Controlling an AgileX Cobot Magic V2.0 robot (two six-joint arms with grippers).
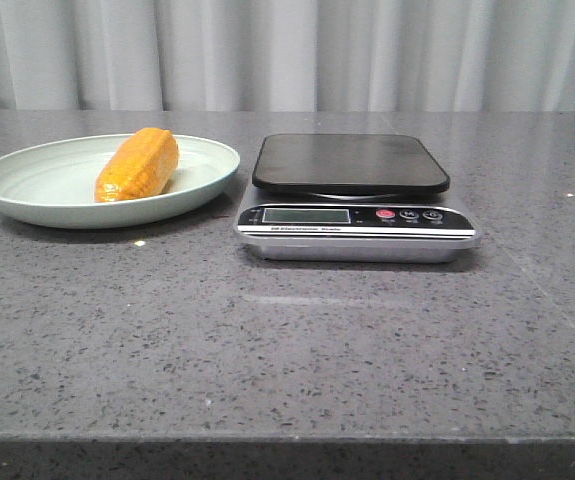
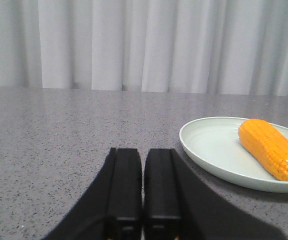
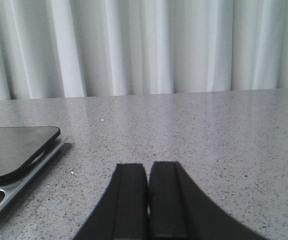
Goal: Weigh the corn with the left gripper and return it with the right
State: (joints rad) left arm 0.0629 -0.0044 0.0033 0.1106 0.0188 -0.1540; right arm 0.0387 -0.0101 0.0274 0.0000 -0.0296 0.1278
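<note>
Corn on plate, scale platform bare — both sets of jaws pressed together.

The corn (image 1: 137,165) lies on its side in the pale green plate (image 1: 27,185), toward the plate's right half, on the left part of the grey speckled counter (image 1: 287,350). The digital scale (image 1: 355,205) stands just beside the plate on its right, not touching it; its black platform carries nothing. In the left wrist view, the left gripper (image 2: 142,182) has its 2 black fingers closed against each other with only a thin seam between them, holding nothing, low over the counter near the plate's rim. The right gripper (image 3: 149,200) shows the same closed, unloaded state, with the scale off to one side. A pale curtain (image 1: 287,50) hangs behind the counter.
</note>
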